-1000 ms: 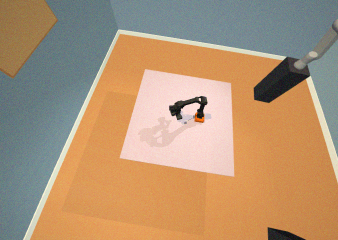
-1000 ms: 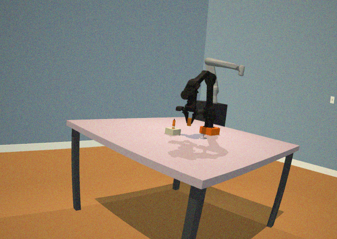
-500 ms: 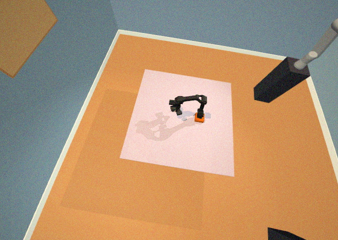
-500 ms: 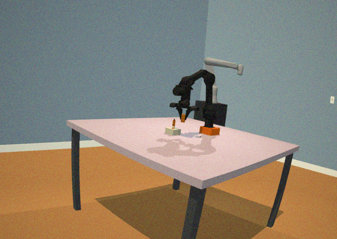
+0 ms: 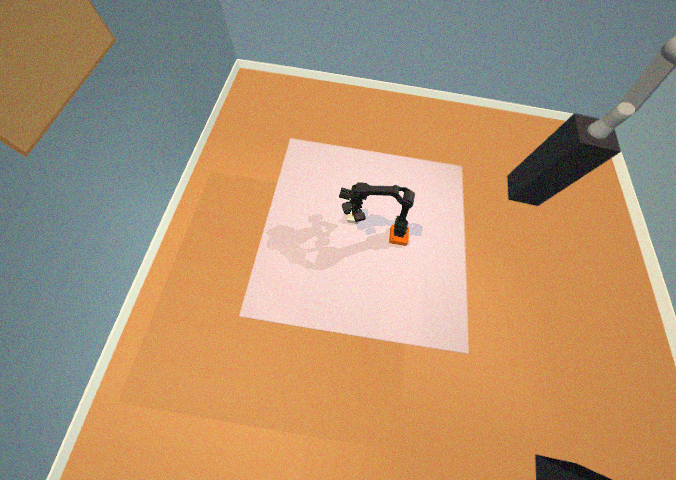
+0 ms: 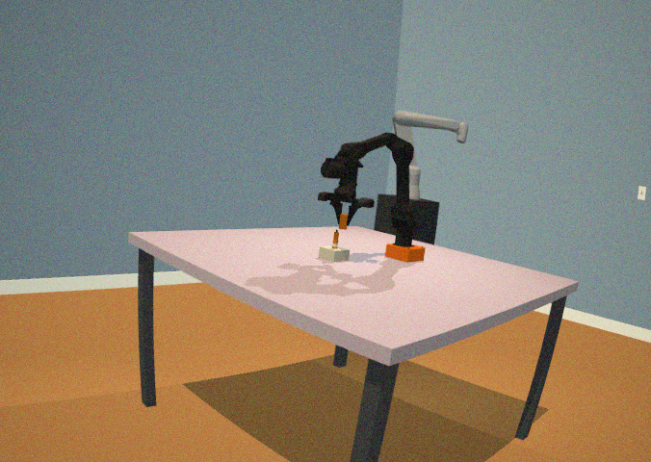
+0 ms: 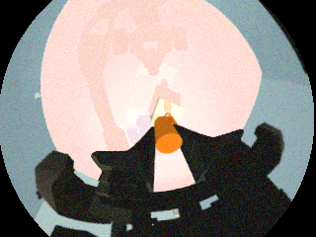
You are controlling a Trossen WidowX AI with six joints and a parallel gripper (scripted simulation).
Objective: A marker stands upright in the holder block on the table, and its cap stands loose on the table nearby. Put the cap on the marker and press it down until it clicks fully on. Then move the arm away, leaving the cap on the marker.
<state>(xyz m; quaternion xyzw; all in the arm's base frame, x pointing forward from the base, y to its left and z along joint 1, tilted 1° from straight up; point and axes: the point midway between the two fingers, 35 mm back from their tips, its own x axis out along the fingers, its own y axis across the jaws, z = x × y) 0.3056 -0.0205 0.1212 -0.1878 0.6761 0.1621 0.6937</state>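
One gripper (image 6: 343, 213) holds the orange cap (image 6: 343, 220) between narrow jaws, pointing down. Cap hangs above the marker (image 6: 335, 238), apart from it and slightly to one side. Marker upright in block (image 6: 334, 253) on table (image 6: 446, 304).

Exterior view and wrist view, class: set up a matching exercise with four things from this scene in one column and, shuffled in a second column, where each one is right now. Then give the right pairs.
Things
1. small orange marker cap
2. thin orange marker
3. cream square holder block
4. black parallel-jaw gripper

Places
A. lying flat on the pale pink table top
B. pointing down, above the marker
C. clamped between the fingers, in the air
D. standing upright in the block, uncapped

Pairs: 1-C, 2-D, 3-A, 4-B
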